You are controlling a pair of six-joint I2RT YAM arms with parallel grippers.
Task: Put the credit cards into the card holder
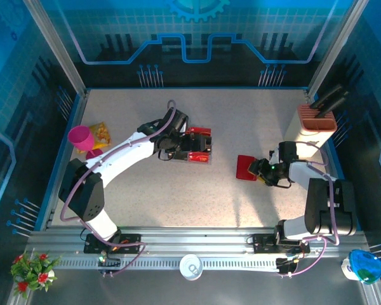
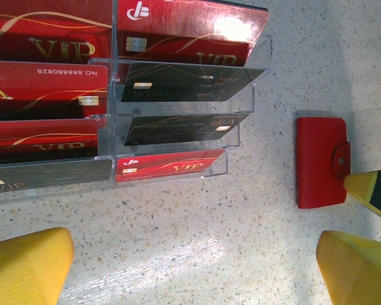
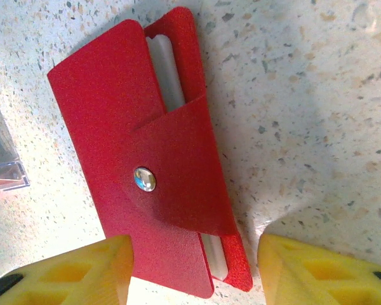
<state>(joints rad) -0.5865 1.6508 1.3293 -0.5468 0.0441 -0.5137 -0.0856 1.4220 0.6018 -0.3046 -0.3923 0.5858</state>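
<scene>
Several red and black credit cards [image 2: 171, 168] stand in the slots of a clear plastic tray [image 2: 241, 101], which also shows in the top view [image 1: 198, 147]. My left gripper [image 2: 193, 267] hovers wide open above that tray, with nothing between its yellow fingers [image 2: 25, 267]; from above, the left gripper [image 1: 176, 147] is at the tray's left side. The red card holder [image 3: 152, 159] lies shut, its flap snapped closed. My right gripper [image 3: 193, 273] stands open astride the holder's near end, the right finger [image 3: 324, 273] apart from it. The card holder [image 1: 246, 168] lies left of the right gripper [image 1: 261, 170].
A pink cup [image 1: 81, 138] and a yellow packet [image 1: 101, 132] sit at the left edge. A beige slotted block [image 1: 316, 124] stands at the back right, behind the right arm. Open table lies between tray and card holder [image 2: 320, 162].
</scene>
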